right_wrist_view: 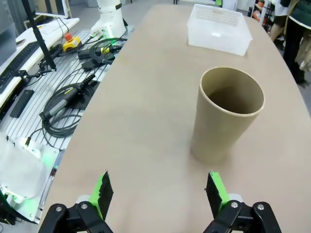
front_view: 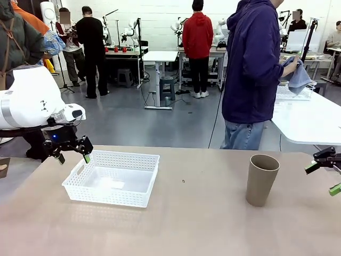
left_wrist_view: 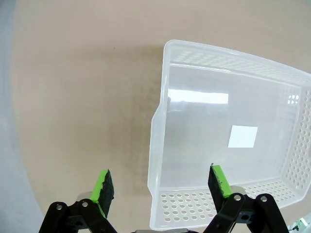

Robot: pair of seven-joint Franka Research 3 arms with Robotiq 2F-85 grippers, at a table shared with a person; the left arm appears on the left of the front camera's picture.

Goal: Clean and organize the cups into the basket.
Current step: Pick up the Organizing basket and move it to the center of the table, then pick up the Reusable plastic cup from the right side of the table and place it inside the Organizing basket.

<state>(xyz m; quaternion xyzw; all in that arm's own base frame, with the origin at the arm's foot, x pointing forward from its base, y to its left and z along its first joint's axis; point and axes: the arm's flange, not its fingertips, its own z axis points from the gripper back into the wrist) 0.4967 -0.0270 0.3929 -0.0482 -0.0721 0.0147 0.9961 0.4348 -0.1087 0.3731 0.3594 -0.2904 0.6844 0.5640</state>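
Observation:
One tan-brown cup [front_view: 261, 180] stands upright on the table at the right, mouth up and nothing inside it [right_wrist_view: 226, 116]. The white lattice basket [front_view: 139, 157] sits left of centre with nothing in it. My left gripper [front_view: 74, 158] hangs open just over the basket's left end. In the left wrist view its fingers [left_wrist_view: 160, 180] straddle the basket's end wall [left_wrist_view: 158, 126], one pad over bare table, one over the basket's floor. My right gripper [front_view: 323, 178] is open at the right edge, a short way from the cup. Its fingers [right_wrist_view: 158, 189] point toward the cup with nothing between them.
A person in a purple hoodie [front_view: 253, 69] stands at the far side holding a blue-grey cloth [front_view: 297, 74]. A white table [front_view: 314, 120] stands at the back right. Cables and a rail [right_wrist_view: 63, 107] lie beyond the table's edge in the right wrist view.

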